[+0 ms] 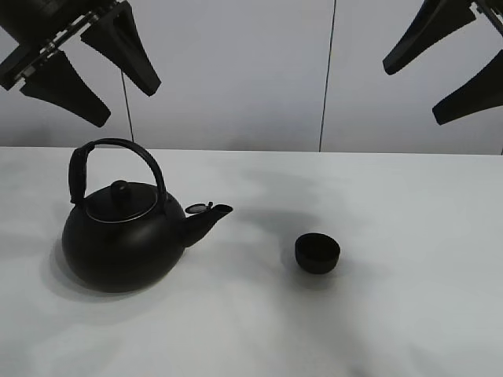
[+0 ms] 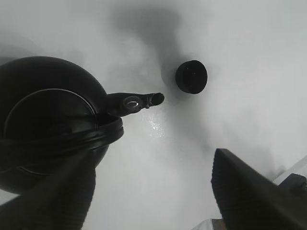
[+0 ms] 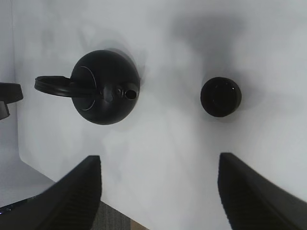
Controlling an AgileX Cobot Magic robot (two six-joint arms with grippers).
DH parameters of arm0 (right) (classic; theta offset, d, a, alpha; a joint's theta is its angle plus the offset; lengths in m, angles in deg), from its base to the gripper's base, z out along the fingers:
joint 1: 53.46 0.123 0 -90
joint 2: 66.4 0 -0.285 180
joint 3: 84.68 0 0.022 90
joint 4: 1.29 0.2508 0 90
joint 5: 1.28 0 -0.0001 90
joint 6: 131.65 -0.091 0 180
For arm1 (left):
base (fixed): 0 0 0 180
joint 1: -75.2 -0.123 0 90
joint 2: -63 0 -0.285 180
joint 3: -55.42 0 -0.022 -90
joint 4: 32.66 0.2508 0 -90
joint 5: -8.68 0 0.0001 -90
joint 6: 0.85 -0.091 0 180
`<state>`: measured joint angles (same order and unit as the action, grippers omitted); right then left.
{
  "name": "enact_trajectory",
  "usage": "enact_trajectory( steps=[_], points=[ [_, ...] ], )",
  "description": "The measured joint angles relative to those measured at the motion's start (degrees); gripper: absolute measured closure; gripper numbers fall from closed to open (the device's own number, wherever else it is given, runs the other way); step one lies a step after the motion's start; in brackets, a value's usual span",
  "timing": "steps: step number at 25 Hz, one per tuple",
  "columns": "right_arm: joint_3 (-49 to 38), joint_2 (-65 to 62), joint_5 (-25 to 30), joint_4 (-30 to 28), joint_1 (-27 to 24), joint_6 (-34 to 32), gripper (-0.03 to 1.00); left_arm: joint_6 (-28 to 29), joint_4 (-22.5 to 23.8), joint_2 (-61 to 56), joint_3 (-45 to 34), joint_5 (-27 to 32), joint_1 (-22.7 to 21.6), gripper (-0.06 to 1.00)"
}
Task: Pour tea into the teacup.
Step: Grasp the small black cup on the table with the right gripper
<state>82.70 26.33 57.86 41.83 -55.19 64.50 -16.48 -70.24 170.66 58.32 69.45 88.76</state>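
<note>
1. Kettle (image 1: 122, 236): black and round-bodied, with an arched handle (image 1: 118, 153) standing upright over the lid. The lid carries a small knob (image 1: 120, 188). It stands upright on the left part of the table in the high view. The spout (image 1: 211, 217) points toward the teacup, and a small round flap sits on top of the spout.
2. Teacup (image 1: 317, 253): tiny, black, matte and handleless. It stands upright with its mouth up, on the table to the right of the kettle. It is near the spout's tip but clear of it and touches nothing else. The inside is too dark to judge for contents.
3. Left gripper (image 1: 126, 104): raised well above the table, over the kettle's side. Its black ribbed fingers (image 2: 249, 196) are spread wide and nothing is between them.
4. Right gripper (image 1: 415, 93): raised high on the right and apart from both vessels. Its fingers (image 3: 254, 196) are spread wide and grasp nothing.
5. Table (image 1: 409, 314): white, plain surface bearing the kettle and teacup, with soft grey shadows around each.
6. Wall (image 1: 236, 71): pale panels behind the table, divided by dark vertical seams.
</note>
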Motion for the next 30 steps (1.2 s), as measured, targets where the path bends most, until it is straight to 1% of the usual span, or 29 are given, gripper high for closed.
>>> enact_trajectory(
  steps=[6, 9, 11, 13, 14, 17, 20, 22, 25, 30],
  points=[
    [0.03, 0.0, 0.19, 0.0, 0.0, 0.13, 0.49, 0.0, 0.0, 0.0, 0.0, -0.1, 0.0, 0.44],
    [1.4, 0.0, 2.24, -0.41, 0.0, 1.36, 0.49, 0.0, 0.0, 0.0, 0.0, -0.11, 0.0, 0.44],
    [3.4, 0.0, 3.11, -2.35, 1.13, 1.75, 0.49, -0.05, 0.0, 0.0, 0.0, -0.16, 0.0, 0.44],
    [5.97, 0.0, 3.23, -6.84, 4.66, 1.5, 0.49, -0.05, 0.0, 0.0, 0.0, -0.16, 0.0, 0.44],
    [7.44, 0.0, 3.14, -10.5, 6.98, 0.68, 0.49, -0.05, 0.0, 0.0, 0.0, -0.16, 0.0, 0.44],
    [10.63, 0.0, 1.89, -23.99, 17.45, -3.0, 0.48, -0.05, 0.0, 0.0, 0.0, -0.16, 0.0, 0.44],
    [11.46, 0.06, 0.42, -36.51, 25.95, -7.92, 0.4, -0.05, 0.0, 0.0, 0.0, -0.16, 0.0, 0.44],
    [11.53, 0.59, 0.23, -41.3, 28.99, -11.61, 0.37, -0.05, 0.0, 0.0, 0.0, -0.16, 0.0, 0.44],
    [11.53, 3.23, 0.43, -43.59, 29.97, -15.47, 0.36, -0.05, 0.0, 0.0, 0.0, -0.16, 0.0, 0.44],
    [11.53, 10.96, -0.18, -43.46, 29.97, -17.2, 0.36, -0.11, 0.0, 0.0, 0.0, -0.16, 0.0, 0.44]
  ],
)
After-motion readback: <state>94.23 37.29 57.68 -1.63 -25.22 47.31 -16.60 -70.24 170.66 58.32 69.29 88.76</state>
